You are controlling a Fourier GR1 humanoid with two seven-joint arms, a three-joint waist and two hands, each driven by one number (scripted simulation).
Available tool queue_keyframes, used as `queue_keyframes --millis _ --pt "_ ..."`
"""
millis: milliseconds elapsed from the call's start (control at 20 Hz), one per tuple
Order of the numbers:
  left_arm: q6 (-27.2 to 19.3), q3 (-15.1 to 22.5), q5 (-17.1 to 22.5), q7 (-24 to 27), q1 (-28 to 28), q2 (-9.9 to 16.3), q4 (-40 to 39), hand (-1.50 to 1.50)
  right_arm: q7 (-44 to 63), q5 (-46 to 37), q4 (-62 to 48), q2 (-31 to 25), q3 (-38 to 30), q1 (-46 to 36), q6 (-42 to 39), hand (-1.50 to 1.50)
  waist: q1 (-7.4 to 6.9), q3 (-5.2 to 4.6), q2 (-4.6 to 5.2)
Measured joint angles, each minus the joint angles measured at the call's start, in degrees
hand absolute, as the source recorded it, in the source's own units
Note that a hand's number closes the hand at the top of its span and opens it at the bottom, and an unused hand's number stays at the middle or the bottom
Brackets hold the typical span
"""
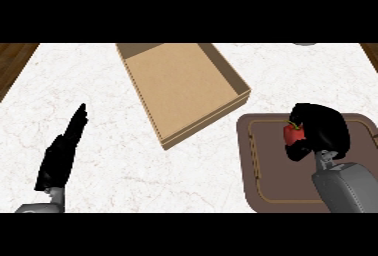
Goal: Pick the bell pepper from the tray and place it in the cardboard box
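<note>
Red bell pepper in curled right hand grasp, over tray.

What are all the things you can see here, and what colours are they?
cardboard box: one, tan, open, upper middle of the counter.
tray: one, dark brown, at the right.
bell pepper: one, red with a green stem, over the tray, inside the right hand.
counter: one, white marble, under everything.
left hand: one, black, fingers straight, at the lower left.
right hand: one, black, curled round the bell pepper, over the tray.
</note>
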State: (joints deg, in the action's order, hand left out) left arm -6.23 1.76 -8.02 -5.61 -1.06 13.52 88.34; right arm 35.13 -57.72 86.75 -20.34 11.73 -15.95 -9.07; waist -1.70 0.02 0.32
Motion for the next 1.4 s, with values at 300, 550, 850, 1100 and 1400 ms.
queue_keyframes --millis 300,550,850,1100,1400 --pt "1.0 -1.6 0.3 0.0 1.5 0.6 0.9 0.00 -3.0 1.2 0.2 1.5 -1.8 -7.2 -1.7 1.50 1.03 -0.01 -0.30" --pt "0.1 -1.0 -0.5 1.0 1.4 -0.7 -0.3 0.00 -7.5 7.5 4.8 5.6 -4.3 -11.8 1.2 1.50 1.34 0.00 -0.35" --pt "0.4 -1.0 -0.8 0.6 1.5 -0.9 0.2 0.00 -11.0 13.3 4.4 9.4 -7.0 -20.2 1.8 1.50 1.06 -0.02 -0.31" --pt "0.7 -1.4 -1.3 -0.6 0.9 -0.9 1.0 0.00 -9.6 13.6 -0.4 13.7 -6.9 -28.9 2.4 1.50 0.98 -0.04 -0.29" --pt "0.5 -1.4 -2.1 0.7 0.6 -1.8 -0.1 0.00 -7.8 11.8 -13.5 17.6 -8.3 -40.9 4.9 1.50 0.63 -0.05 -0.15"
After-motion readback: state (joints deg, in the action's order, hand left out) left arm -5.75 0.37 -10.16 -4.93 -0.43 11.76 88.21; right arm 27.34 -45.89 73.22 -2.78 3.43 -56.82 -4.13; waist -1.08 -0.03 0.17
